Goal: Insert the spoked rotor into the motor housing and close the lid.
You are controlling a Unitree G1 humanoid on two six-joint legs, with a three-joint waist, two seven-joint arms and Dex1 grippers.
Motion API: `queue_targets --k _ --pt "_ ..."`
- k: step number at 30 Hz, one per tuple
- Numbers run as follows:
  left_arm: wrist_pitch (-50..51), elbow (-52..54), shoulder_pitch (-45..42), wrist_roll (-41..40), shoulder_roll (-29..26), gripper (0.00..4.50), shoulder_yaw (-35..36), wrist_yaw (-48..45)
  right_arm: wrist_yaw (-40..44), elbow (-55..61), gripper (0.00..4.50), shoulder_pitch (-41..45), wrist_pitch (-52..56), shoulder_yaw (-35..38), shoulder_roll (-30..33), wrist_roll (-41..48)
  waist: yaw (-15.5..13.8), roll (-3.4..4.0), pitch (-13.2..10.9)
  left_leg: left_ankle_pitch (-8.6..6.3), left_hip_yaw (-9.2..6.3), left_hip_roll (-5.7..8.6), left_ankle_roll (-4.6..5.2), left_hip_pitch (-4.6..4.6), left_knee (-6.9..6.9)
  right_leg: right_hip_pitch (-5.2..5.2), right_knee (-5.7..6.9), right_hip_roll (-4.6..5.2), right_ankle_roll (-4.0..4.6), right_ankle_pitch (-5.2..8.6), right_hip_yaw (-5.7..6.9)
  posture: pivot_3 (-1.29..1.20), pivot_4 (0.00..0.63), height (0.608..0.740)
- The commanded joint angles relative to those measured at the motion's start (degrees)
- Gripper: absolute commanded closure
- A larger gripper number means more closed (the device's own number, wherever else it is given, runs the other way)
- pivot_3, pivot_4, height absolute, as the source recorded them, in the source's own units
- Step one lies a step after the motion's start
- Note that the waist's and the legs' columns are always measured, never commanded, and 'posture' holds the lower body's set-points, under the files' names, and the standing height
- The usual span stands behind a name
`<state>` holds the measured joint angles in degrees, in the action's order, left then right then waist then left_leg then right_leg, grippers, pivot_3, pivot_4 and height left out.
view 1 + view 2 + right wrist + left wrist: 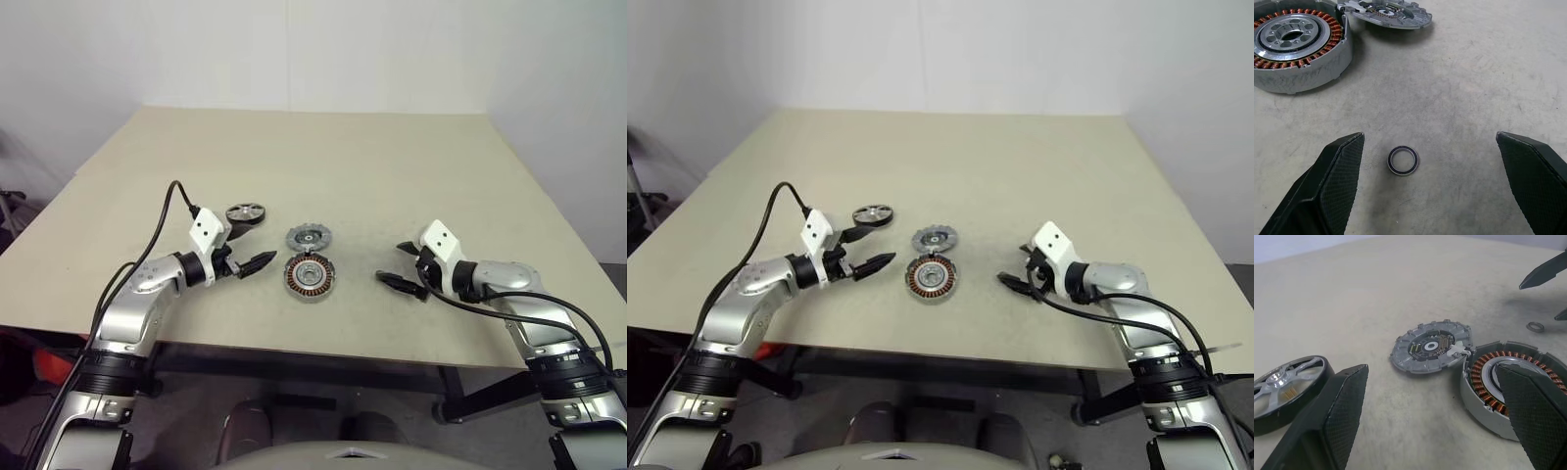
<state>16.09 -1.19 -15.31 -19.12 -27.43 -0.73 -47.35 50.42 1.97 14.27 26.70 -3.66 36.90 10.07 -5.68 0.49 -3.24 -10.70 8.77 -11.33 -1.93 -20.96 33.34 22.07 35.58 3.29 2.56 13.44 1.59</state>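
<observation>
The motor housing, a round metal ring with coppery windings around a silver hub, lies open-side up near the table's front edge. Its lid, a grey toothed-edge disc, lies flat just behind it, touching its rim. The spoked rotor, silver spokes in a dark rim, rests on the table to the left of the lid. My left gripper hovers open between rotor and housing, holding nothing. To the right of the housing, my right gripper is open and empty, pointing at it.
A small metal ring lies on the table between my right gripper's fingers and the housing. The beige table stretches wide behind the parts; its front edge runs just under my arms.
</observation>
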Motion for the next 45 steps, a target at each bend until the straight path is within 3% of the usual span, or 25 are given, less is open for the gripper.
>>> queue_targets --k 1,27,30,35,40,43,45 --pt "-0.4 1.9 -1.1 -0.1 -0.4 0.12 0.8 0.2 0.0 0.9 0.06 0.6 -0.8 -0.5 0.1 -0.1 0.0 0.0 0.0 0.0 0.0 0.0 0.0 0.0 0.0 0.0 0.0 0.0 0.0 0.0 0.0 0.0 0.0 0.74" --pt "-5.3 -3.9 -1.5 1.9 0.6 0.12 0.5 -0.3 -2.1 -5.8 0.06 -0.4 -2.5 -2.4 -1.7 -1.7 0.0 -0.02 0.0 0.01 0.0 0.01 -0.01 0.09 0.03 -0.11 0.01 0.0 -0.01 0.0 0.0 0.0 0.0 0.74" --pt "-6.6 -5.2 -1.5 2.3 0.5 0.08 0.5 -0.5 -1.8 -6.2 0.7 0.4 -1.8 -2.5 -2.0 -1.4 0.0 -0.02 0.0 0.01 0.0 0.0 -0.01 0.1 0.03 -0.11 0.01 0.0 -0.01 0.0 0.0 0.0 0.0 0.74" --pt "-6.9 -4.5 -0.7 2.4 0.5 0.08 0.6 -0.5 -1.5 -6.6 2.39 0.6 -2.8 -2.9 -1.4 -2.3 0.0 -0.02 0.0 0.01 0.0 0.01 -0.01 0.1 0.05 -0.11 0.03 0.01 -0.01 0.0 0.0 0.0 0.0 0.74" --pt "-5.7 -2.3 0.0 2.3 0.8 0.08 0.2 0.2 -1.9 -7.2 2.39 0.7 -3.1 -3.1 -1.8 -2.4 0.0 -0.03 0.0 0.01 0.0 0.0 -0.01 0.11 0.04 -0.11 0.03 0.01 -0.01 0.0 0.0 0.0 0.0 0.74" --pt "-5.1 -1.7 -0.1 2.4 0.8 0.08 0.3 0.5 -1.8 -6.8 3.0 0.8 -2.6 -3.1 -2.0 -2.0 0.0 -0.03 0.0 0.01 0.0 0.0 -0.01 0.11 0.04 -0.12 0.04 0.01 -0.01 0.0 0.0 0.0 0.0 0.74" --pt "-4.9 -1.7 -0.5 2.4 0.8 0.08 0.4 0.6 -2.0 -6.7 3.68 1.2 -2.5 -2.7 -2.1 -1.7 0.0 -0.03 0.0 0.01 0.01 0.01 -0.02 0.12 0.05 -0.12 0.06 0.01 -0.01 0.0 0.0 0.0 0.0 0.74"
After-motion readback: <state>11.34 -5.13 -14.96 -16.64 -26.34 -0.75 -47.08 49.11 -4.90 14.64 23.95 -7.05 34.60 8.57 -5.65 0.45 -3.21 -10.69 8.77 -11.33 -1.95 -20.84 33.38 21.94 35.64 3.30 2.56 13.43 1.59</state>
